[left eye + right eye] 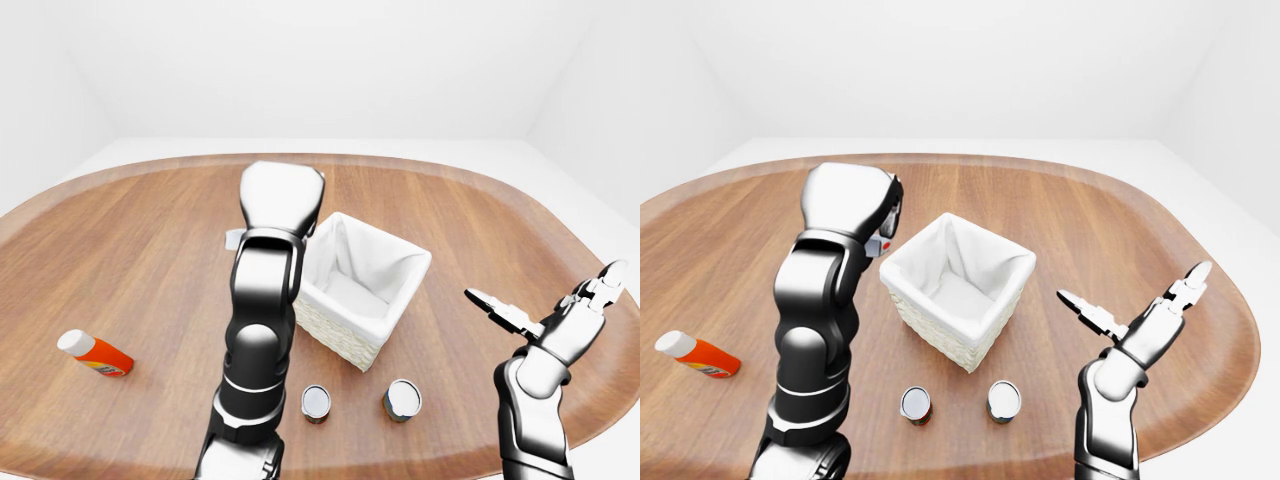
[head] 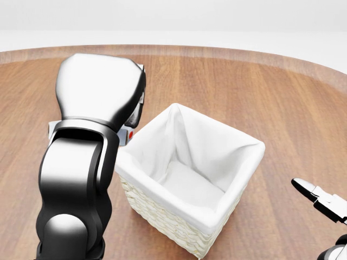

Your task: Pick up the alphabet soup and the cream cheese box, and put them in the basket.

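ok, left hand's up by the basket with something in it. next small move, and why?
Probably carry the left hand a little further to the view's right, over the basket opening, before opening it. The box it seems to hold sits beside the rim, not above the white liner, and the basket looks empty.

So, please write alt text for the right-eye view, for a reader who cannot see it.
The robot's left hand is raised beside a white-lined basket on a wooden table, with something small partly hidden behind it. Two cans stand below the basket; an orange bottle lies far left.
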### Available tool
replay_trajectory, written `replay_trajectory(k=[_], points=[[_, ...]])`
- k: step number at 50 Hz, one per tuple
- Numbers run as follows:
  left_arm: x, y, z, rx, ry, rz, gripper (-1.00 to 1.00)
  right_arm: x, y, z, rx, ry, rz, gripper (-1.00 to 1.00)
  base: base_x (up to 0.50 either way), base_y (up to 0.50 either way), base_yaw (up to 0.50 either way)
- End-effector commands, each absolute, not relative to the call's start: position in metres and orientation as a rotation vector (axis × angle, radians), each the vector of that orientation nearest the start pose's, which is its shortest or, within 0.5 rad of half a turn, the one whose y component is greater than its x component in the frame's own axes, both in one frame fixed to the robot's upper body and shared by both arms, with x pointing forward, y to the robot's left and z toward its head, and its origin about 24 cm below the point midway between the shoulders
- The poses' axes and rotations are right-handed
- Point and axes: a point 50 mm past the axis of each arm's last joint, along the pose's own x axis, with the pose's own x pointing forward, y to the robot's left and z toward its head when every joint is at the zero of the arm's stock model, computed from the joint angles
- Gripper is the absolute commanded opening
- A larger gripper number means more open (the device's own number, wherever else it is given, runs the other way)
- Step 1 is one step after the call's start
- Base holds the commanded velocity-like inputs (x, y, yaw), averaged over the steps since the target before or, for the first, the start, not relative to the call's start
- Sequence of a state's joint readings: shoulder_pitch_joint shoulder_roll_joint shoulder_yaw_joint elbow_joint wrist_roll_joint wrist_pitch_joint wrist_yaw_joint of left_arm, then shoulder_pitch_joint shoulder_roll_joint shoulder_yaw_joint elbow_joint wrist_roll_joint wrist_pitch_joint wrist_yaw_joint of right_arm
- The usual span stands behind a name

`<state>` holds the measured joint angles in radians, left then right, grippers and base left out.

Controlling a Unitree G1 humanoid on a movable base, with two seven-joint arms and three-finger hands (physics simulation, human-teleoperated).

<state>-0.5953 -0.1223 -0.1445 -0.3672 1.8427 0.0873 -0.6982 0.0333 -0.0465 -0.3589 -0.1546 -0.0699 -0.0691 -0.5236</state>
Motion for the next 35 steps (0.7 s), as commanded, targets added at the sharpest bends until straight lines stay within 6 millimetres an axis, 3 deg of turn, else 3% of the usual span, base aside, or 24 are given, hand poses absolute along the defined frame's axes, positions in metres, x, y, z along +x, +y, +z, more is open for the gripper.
replay_trajectory(k=[1, 12, 22, 35], points=[[0.277, 0.038, 0.250, 1.615, -0.346, 0.058, -1.00, 0.213, -0.264, 0.083, -0.115, -0.232, -0.882, 1.00, 0.00, 0.00, 0.00], [0.294, 0.009, 0.234, 1.630, -0.376, -0.049, -1.00, 0.213, -0.264, 0.082, -0.117, -0.236, -0.881, 1.00, 0.00, 0.00, 0.00], [0.328, -0.007, 0.200, 1.437, -0.412, -0.245, -1.00, 0.213, -0.263, 0.083, -0.118, -0.236, -0.880, 1.00, 0.00, 0.00, 0.00], [0.339, -0.020, 0.192, 1.345, -0.452, -0.291, -1.00, 0.213, -0.264, 0.084, -0.119, -0.237, -0.879, 1.00, 0.00, 0.00, 0.00]])
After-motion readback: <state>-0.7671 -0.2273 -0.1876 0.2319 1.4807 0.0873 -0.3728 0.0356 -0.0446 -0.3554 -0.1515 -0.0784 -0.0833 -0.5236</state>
